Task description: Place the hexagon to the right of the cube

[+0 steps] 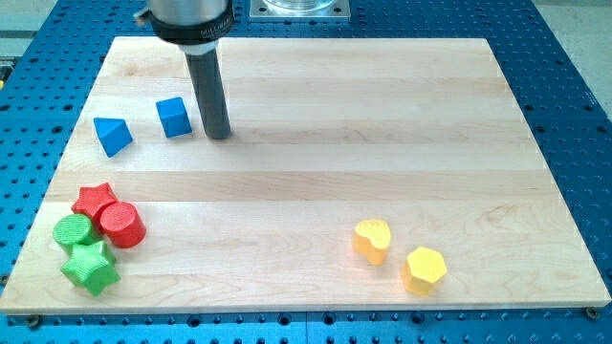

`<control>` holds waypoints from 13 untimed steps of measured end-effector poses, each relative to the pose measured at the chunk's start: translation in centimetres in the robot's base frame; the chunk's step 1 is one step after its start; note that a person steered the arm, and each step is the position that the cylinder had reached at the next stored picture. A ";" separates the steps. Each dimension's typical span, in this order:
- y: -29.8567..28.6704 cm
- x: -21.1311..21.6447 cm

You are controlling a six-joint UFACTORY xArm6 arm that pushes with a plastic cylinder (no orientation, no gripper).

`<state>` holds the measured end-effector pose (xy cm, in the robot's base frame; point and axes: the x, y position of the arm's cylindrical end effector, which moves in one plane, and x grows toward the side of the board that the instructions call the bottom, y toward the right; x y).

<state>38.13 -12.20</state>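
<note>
The yellow hexagon lies near the view's bottom right on the wooden board. The blue cube sits at the upper left. My tip rests on the board just to the right of the blue cube, a small gap apart, and far up and left of the hexagon. The dark rod rises from the tip to the view's top.
A blue triangular block lies left of the cube. A yellow heart sits just left of the hexagon. At the lower left cluster a red star, a red cylinder, a green cylinder and a green star. The board has a blue frame around it.
</note>
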 end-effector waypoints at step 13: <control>6.4 17.0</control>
<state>55.12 -5.82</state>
